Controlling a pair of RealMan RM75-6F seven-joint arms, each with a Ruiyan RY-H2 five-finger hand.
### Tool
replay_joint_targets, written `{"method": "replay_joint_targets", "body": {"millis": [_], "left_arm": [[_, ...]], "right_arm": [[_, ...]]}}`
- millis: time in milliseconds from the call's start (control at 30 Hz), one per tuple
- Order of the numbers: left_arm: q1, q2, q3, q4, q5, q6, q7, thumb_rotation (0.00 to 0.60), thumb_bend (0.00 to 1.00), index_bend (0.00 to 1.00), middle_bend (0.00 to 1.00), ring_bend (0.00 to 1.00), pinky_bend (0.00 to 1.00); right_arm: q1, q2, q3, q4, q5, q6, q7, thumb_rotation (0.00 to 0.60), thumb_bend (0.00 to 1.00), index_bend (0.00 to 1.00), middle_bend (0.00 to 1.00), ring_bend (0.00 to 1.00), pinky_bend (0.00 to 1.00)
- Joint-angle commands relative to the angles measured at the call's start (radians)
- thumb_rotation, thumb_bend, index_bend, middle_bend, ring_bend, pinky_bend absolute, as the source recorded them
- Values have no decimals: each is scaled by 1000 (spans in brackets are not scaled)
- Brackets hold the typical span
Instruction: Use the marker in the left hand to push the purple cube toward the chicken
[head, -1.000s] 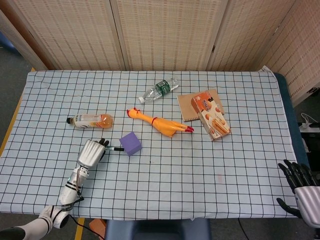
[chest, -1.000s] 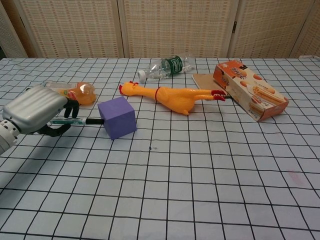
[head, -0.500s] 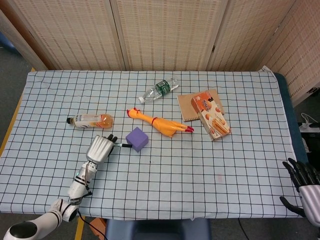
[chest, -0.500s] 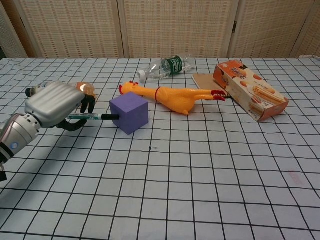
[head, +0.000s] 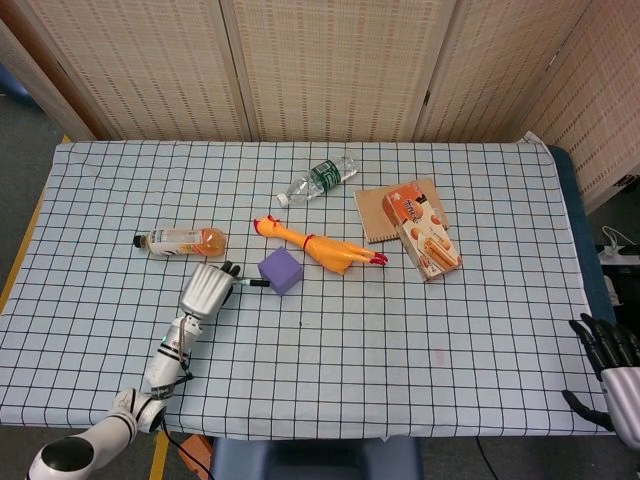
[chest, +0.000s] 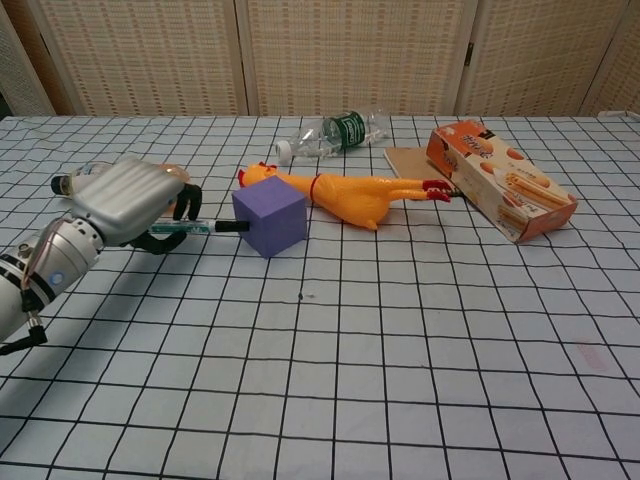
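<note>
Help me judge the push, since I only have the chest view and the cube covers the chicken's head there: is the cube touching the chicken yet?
Observer: In the head view the purple cube lies just on the near side of the neck of the chicken, with at most a sliver of cloth between them.
Operator: And where is the right hand? I can't see it.
Observer: The right hand hangs off the table's near right corner, fingers apart, holding nothing.
</note>
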Motion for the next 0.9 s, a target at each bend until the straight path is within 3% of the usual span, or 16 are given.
{"method": "replay_joint_targets", "body": {"millis": [33,600,900], "left_arm": [[-12,-9,-2,7,-1,1,-5,600,630,788,805,807,957],[-86,-69,-16,40,-18,-35,20,600,629,788,805,809,957],[-66,-51,1,-22,-5,32,63,600,629,788,805,808,958]], "right_arm": [[-1,1,0,0,1,1,2,600,109,0,0,0,0],[-9,10,6,4,5,18,25,600,109,0,0,0,0],[-18,15,0,8,-17,40,38,600,109,0,0,0,0]]}}
